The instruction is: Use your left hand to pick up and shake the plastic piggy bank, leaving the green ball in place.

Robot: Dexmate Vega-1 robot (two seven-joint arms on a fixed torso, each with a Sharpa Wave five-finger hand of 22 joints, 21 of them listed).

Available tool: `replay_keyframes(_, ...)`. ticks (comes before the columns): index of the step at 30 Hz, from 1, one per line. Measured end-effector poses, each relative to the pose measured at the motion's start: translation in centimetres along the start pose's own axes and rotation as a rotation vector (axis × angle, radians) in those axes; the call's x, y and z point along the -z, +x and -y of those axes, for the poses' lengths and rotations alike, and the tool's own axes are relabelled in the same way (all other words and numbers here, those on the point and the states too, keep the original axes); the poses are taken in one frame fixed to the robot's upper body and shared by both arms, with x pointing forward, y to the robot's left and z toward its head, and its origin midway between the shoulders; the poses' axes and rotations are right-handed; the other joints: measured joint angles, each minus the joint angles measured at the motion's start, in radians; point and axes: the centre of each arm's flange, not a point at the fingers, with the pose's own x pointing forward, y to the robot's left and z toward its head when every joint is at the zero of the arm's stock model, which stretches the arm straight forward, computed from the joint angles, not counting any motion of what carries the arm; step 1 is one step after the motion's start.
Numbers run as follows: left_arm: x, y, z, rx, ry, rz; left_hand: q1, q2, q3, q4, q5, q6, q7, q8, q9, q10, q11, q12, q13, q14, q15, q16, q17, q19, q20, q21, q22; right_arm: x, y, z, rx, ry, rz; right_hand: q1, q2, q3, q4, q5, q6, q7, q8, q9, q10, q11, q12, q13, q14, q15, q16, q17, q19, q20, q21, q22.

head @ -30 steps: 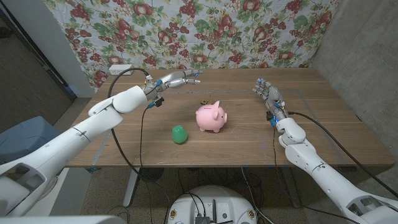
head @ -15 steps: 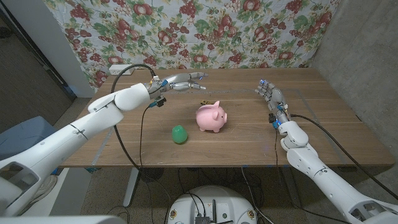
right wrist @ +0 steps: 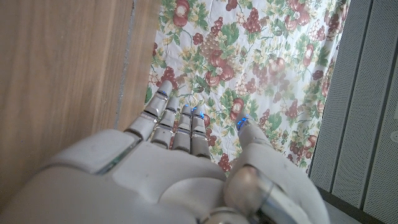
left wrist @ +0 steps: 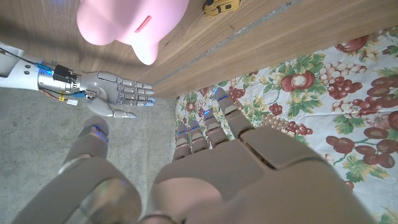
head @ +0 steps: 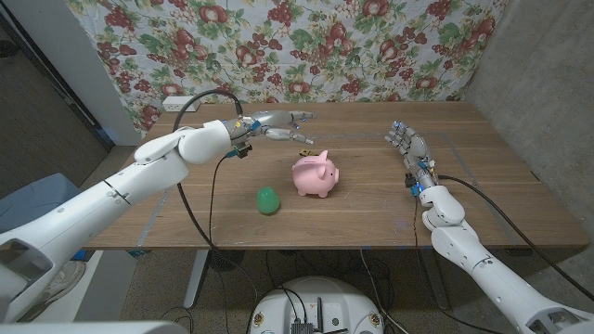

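Observation:
A pink plastic piggy bank (head: 315, 175) stands near the middle of the wooden table (head: 371, 204), snout to the right. A green ball (head: 268, 200) lies just to its front left. My left hand (head: 278, 123) hovers above the table behind and to the left of the piggy bank, fingers spread and holding nothing. In the left wrist view my left hand (left wrist: 205, 168) reaches out with the piggy bank (left wrist: 134, 25) beyond it. My right hand (head: 406, 146) stands at the table's right side, fingers apart, empty; it appears as the right hand (left wrist: 106, 92) in the left wrist view.
A small yellow and black object (head: 303, 153) lies just behind the piggy bank, also seen as the yellow object (left wrist: 221, 6). A floral cloth (head: 297, 46) hangs behind the table. A white power strip (head: 178, 103) sits at the back left corner.
My left hand has moved rightward above the table, closer to the piggy bank. The right hand has drifted slightly right and toward the front. Piggy bank and ball have not moved.

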Motion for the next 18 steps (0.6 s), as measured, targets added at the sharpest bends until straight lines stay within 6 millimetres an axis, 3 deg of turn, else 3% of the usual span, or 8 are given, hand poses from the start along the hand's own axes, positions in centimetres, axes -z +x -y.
replay_keyframes(9,-1.0,0.3,-0.2,0.020,0.105,-0.028,0.038,-0.037,0.000,0.000,0.000,0.041,-0.041,0.017,0.000,0.001,-0.001,0.000,0.005,0.005,-0.005,0.000,0.000,-0.062,0.022,-0.019,0.000,0.1,-0.3,0.2,0.004,0.002,0.001,-0.001,-0.001,-0.004,0.004,0.000,0.000,0.000,0.000,0.000,0.000,0.000,0.000,0.000,0.000,0.000,0.000,0.000,0.004,0.004,0.000,0.005)
replay_keyframes(18,-1.6,0.6,-0.1,0.053,0.171,-0.056,0.063,-0.049,-0.009,0.000,0.004,0.048,-0.037,0.026,0.004,-0.001,-0.003,0.000,0.005,-0.019,-0.003,0.000,0.000,-0.116,0.033,-0.027,0.000,0.3,-0.7,0.2,0.010,0.004,-0.003,-0.001,-0.001,-0.004,0.004,0.000,0.000,0.000,0.000,0.000,0.002,0.002,0.000,0.000,0.000,0.000,0.000,-0.005,0.004,0.003,-0.004,0.005)
